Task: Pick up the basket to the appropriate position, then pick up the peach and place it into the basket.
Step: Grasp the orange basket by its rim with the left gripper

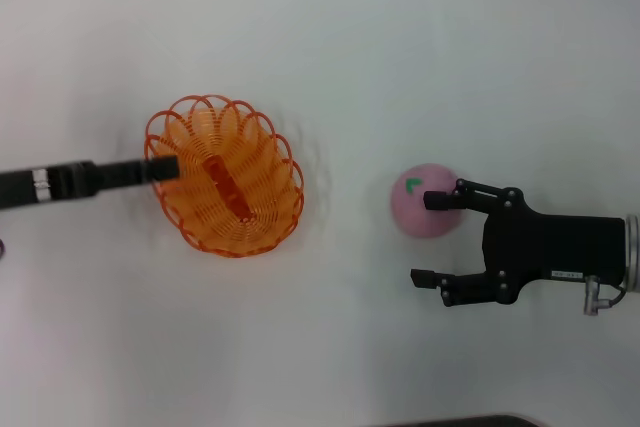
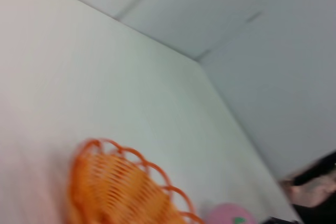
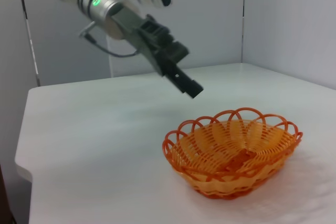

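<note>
left wrist view blurred; basket (image 2: 118, 192) and peach (image 2: 231, 215) cut off

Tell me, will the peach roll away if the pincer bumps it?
Probably, yes. The peach looks round like a ball and sits free on the flat table, so a sideways nudge could send it rolling. The open right pincer has one finger over it, one beside. Its matte skin may help grip.

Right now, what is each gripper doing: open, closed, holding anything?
Left gripper: open, empty, raised above the table just off the basket rim.
Right gripper: open, empty, one finger over the peach, not closed on it.
</note>
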Controlling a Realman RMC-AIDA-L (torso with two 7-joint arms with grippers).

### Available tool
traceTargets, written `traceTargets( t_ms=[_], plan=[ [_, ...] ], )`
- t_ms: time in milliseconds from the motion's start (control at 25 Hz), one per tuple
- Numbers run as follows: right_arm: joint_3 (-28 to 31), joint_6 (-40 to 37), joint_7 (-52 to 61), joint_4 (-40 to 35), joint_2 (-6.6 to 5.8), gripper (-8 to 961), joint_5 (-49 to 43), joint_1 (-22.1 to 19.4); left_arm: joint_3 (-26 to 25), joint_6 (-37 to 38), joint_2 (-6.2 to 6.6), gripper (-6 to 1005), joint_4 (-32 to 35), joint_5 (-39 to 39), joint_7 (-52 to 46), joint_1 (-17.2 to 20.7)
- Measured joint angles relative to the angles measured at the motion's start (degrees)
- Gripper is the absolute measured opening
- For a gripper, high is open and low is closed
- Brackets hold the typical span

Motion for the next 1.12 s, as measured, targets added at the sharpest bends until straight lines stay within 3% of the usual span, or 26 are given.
traceTargets(
  t_ms=[160, 520, 840, 1120],
  plan=[
    [0.0, -0.2, 0.2, -0.2, 0.0, 941, 0.0, 0.0, 4.8, -4.4, -0.55, 887, 9.5, 1.8, -7.0, 0.0],
    [0.1, -0.4, 1.3, -0.6, 0.0, 942, 0.1, 0.0, 20.8, -14.3, -4.87, 886, 28.3, 14.7, -11.8, -0.4],
    [0.1, -0.4, 1.5, -0.6, 0.0, 942, 0.1, -0.1, 28.2, -15.2, -5.06, 886, 30.4, 19.4, -11.5, -5.5],
    [0.1, -0.4, 1.5, -0.6, 0.0, 942, 0.1, 0.0, 39.5, -20.4, -5.2, 885, 30.0, 26.2, -11.8, -8.6]
  ],
)
